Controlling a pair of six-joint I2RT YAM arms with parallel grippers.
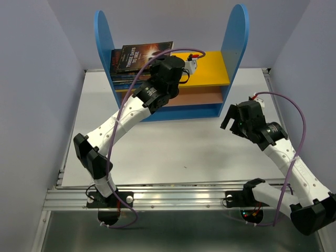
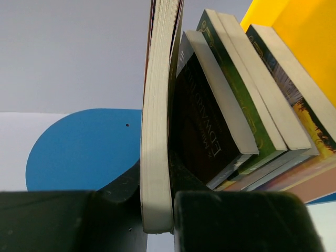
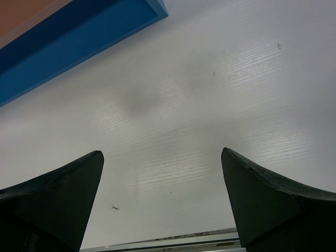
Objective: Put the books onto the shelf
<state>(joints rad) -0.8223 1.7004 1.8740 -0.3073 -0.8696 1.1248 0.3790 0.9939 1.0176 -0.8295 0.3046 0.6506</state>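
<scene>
Dark book point(image 1: 143, 56) reads "THREE DAYS TO SEE".

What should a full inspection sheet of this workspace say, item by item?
surface: white table, faintly ribbed.
job's things: shelf upright at the far side; several books lie flat in a stack at the left end of its yellow top board; one more book is held above them.
clutter: nothing seen.
grippers: left gripper shut on the book; right gripper open above the table, holding nothing.
cables: a purple cable loops along each arm.
surroundings: pale walls around; metal rail at the near edge.
</scene>
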